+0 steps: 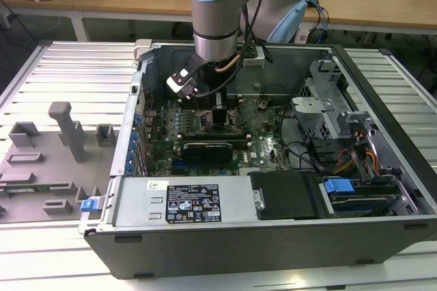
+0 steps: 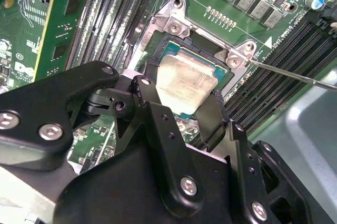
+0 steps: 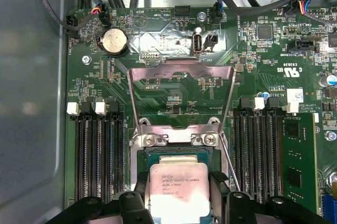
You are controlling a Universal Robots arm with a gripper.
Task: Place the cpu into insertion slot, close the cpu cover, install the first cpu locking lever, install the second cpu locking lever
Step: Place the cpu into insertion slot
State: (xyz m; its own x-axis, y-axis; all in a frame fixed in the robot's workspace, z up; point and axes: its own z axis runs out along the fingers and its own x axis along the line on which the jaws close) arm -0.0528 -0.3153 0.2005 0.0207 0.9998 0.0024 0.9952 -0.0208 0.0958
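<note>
Position, exterior view: the gripper (image 1: 213, 115) hung inside the computer case (image 1: 205, 253), eleven o'clock of centre. Second wrist view: its fingers (image 2: 150, 91) clamped the cpu (image 2: 185, 83) over the insertion slot (image 2: 174, 27). First wrist view: the cpu cover (image 3: 181, 69) stood open.

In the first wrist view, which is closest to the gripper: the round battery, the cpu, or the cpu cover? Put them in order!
1. cpu: held in the gripper.
2. cpu cover: standing open just beyond the cpu.
3. round battery: farther still, past the cover and off to one side.
</note>
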